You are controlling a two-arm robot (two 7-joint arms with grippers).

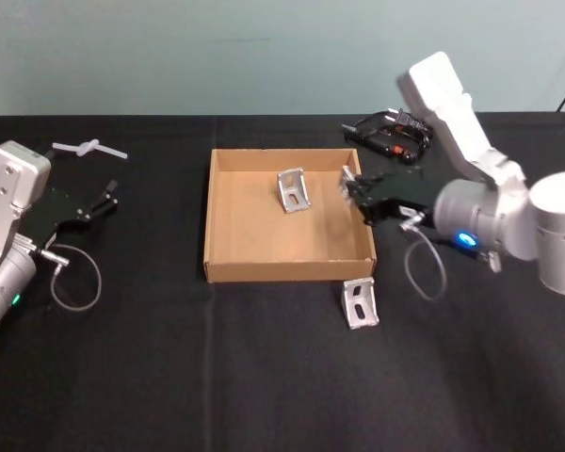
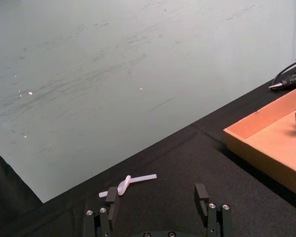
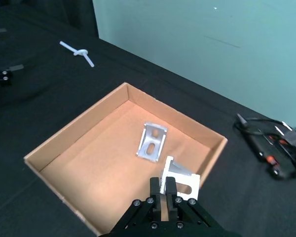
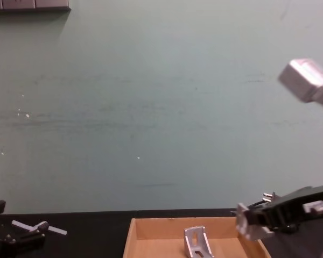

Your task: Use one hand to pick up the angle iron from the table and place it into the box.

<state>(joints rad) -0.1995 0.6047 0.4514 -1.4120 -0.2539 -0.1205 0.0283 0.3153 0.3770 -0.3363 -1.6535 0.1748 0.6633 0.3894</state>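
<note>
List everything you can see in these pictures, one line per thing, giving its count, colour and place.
Flat matte black table: one, black, under everything.
Shallow tan cardboard box: one, tan-brown, mid-table.
Silver L-shaped metal angle irons: three, silver; one inside the box, one on the table by the box's near right corner, one gripped over the box's right side.
White knotted plastic strip: one, white, far left of the table.
Black cabled tool with red marks: one, black, beyond the box's far right corner.
Left claw: one, black, open, at the table's left side.
Right claw: one, black, shut on an angle iron.
</note>
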